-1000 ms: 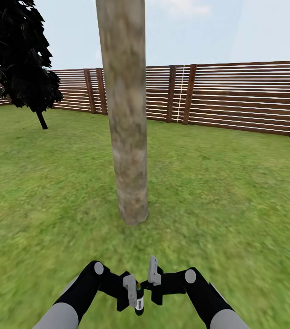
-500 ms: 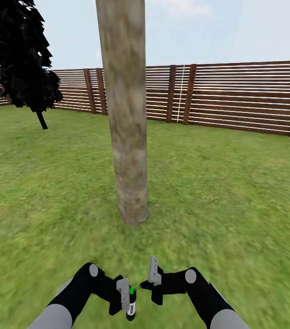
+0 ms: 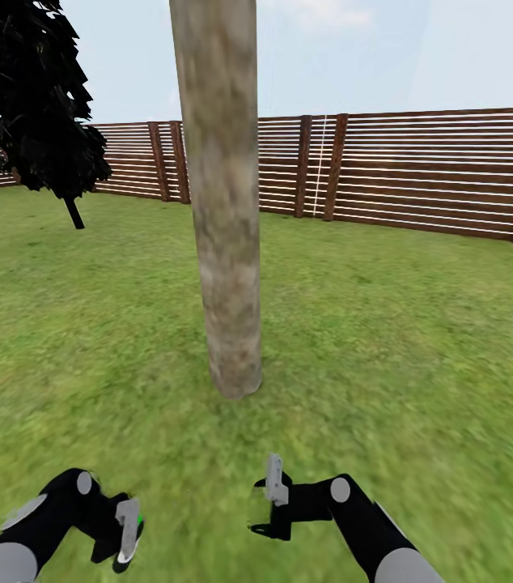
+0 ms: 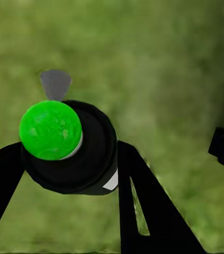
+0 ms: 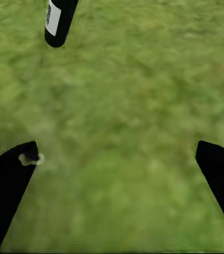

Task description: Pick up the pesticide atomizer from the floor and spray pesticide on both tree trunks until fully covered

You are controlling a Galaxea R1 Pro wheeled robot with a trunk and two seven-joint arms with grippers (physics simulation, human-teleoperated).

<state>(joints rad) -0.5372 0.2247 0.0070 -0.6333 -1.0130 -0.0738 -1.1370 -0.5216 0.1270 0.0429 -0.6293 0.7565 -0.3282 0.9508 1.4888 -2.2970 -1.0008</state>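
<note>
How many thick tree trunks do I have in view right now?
1. The pale trunk stands on the lawn straight ahead of both arms, in front of the wooden fence. A second one may be outside the frame. The dark conifer at far left doesn't count.

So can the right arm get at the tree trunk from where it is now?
Probably not without moving closer. The right gripper hangs open and empty over open lawn, nothing blocks the way, but the tree trunk stands well ahead of it.
</note>
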